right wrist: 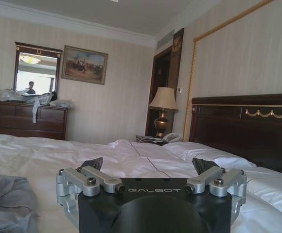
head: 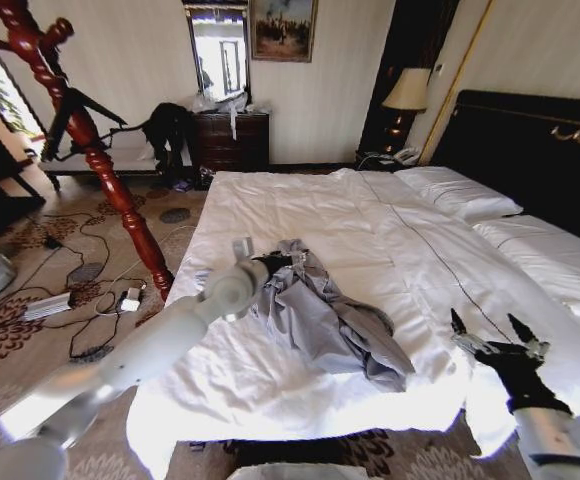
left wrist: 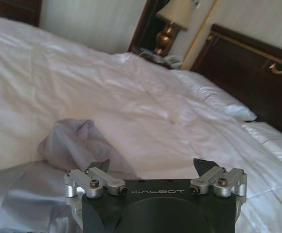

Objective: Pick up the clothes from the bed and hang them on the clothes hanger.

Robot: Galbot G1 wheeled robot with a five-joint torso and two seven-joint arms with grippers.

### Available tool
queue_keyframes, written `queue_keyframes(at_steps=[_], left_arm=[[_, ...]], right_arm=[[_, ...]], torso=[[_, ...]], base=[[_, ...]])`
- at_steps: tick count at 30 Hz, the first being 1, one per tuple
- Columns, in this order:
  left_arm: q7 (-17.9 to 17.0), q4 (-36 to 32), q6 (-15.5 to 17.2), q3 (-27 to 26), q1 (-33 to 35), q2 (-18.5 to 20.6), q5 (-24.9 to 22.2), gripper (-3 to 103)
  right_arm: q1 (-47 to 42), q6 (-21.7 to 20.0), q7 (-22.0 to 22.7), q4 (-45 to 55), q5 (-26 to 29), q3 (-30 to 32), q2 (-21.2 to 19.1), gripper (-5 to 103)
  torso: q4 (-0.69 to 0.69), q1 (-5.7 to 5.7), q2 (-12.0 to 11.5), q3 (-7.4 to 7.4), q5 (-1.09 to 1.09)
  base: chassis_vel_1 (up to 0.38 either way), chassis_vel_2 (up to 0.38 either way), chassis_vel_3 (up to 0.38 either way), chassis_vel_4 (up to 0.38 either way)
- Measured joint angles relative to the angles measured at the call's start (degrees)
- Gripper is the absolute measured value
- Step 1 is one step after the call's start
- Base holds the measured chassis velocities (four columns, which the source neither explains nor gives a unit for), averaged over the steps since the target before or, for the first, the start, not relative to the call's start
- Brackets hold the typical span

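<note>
The clothes (head: 335, 325), a crumpled grey-lavender shirt, lie on the near half of the bed (head: 300, 215) with its white sheets. My left gripper (head: 278, 262) hovers over the shirt's far-left edge, open and holding nothing. In the left wrist view its fingers (left wrist: 100, 167) stand apart above the folded fabric (left wrist: 73, 143). My right gripper (head: 492, 332) is open at the bed's near right corner, well clear of the shirt (right wrist: 7, 199); its fingers (right wrist: 92, 164) hold nothing. A black clothes hanger (head: 88, 108) hangs on the red wooden stand at the left.
The red turned stand's post (head: 120, 195) slants down beside the bed's left edge. Cables and a power strip (head: 48, 305) lie on the carpet there. Behind are a dark dresser (head: 232, 140), a black garment (head: 170, 128), a lamp (head: 407, 92) and the dark headboard (head: 530, 150).
</note>
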Motion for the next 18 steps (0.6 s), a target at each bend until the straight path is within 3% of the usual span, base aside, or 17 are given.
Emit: queue_keyframes(at_steps=[3, 12, 15, 18], left_arm=[[-3.99, 6.07, 0.81, 0.40, -0.31, -4.49, -1.35, 100], [-1.89, 17.32, 2.22, -0.78, 0.04, -15.47, -2.15, 100], [-3.07, 22.28, 2.70, -2.01, 0.04, -19.48, -1.46, 97], [-4.69, 24.32, 2.87, -2.67, 0.09, -21.04, -0.69, 96]], right_arm=[[-0.21, 0.91, 0.03, -0.40, -0.11, 0.14, 0.83, 100], [0.20, 0.63, 0.06, -0.66, 0.18, -1.01, 1.11, 100], [-0.02, 0.45, 0.14, -0.58, 0.24, -0.80, 0.87, 100], [-0.18, 0.44, 0.20, -0.80, 0.22, -0.58, 0.84, 100]], torso=[[0.01, 0.00, 0.00, 0.00, -0.01], [-0.02, 0.00, 0.00, 0.00, -0.01], [-0.01, 0.00, 0.00, 0.00, -0.01], [0.00, 0.00, 0.00, 0.00, -0.02]], base=[[0.000, 0.000, 0.000, 0.000], [0.000, 0.000, 0.000, 0.000], [0.000, 0.000, 0.000, 0.000], [0.000, 0.000, 0.000, 0.000]])
